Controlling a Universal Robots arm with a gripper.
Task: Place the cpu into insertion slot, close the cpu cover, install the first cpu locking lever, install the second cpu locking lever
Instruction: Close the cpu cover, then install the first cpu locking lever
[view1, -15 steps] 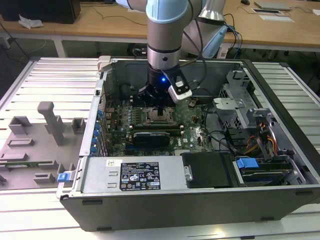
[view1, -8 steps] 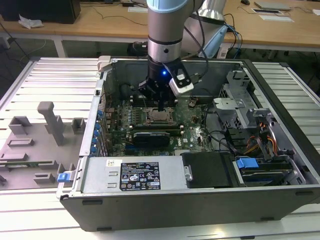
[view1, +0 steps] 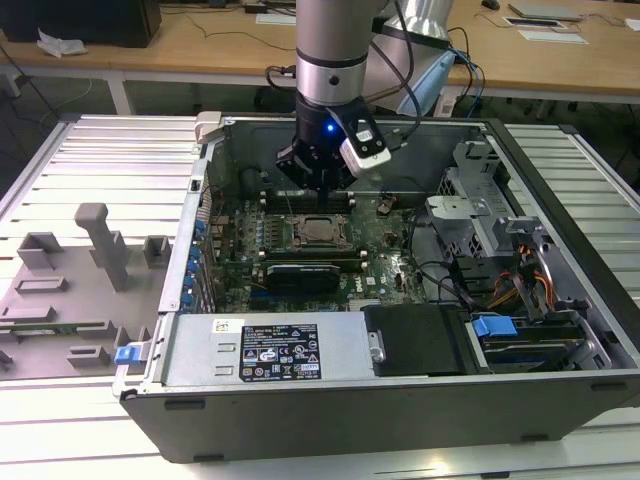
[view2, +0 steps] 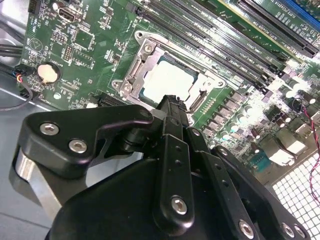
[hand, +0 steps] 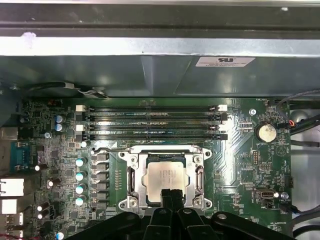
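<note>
Black two-finger gripper (view1: 322, 188) on the grey arm hangs inside the open grey metal computer case (view1: 400, 420), above the green motherboard (view1: 390, 240). Both wrist views show its fingertips pressed together (closed, nothing visible between them).

Exterior view: the pale beige-silver square cpu (view1: 320, 230) lies at 6 o'clock from the gripper, close below it. The cpu is seated flat in the square silvery-rimmed insertion slot (view1: 320, 214).

First wrist view: gripper tips (hand: 172, 196) sit over the edge of the cpu (hand: 164, 174); whether they touch it cannot be told. The thin silvery metal frame cpu cover (hand: 193, 175) lies down around the chip, whose face shows through its window. Insertion slot rim (hand: 125, 161) frames the cover. Long black memory slots (hand: 150, 122) run parallel just beyond the socket. Round silver coin battery (hand: 266, 132) is well apart.

Second wrist view: gripper (view2: 172, 102) overlaps the near edge of the cpu (view2: 167, 77); cpu cover (view2: 139, 64) and slot rim (view2: 120, 87) surround it; coin battery (view2: 47, 74) is off to the side.

Exterior view, from the socket: grey moulded fixture tray (view1: 60, 290) at 9 o'clock outside the case, blue plastic clip (view1: 492, 325) near 4 o'clock.
</note>
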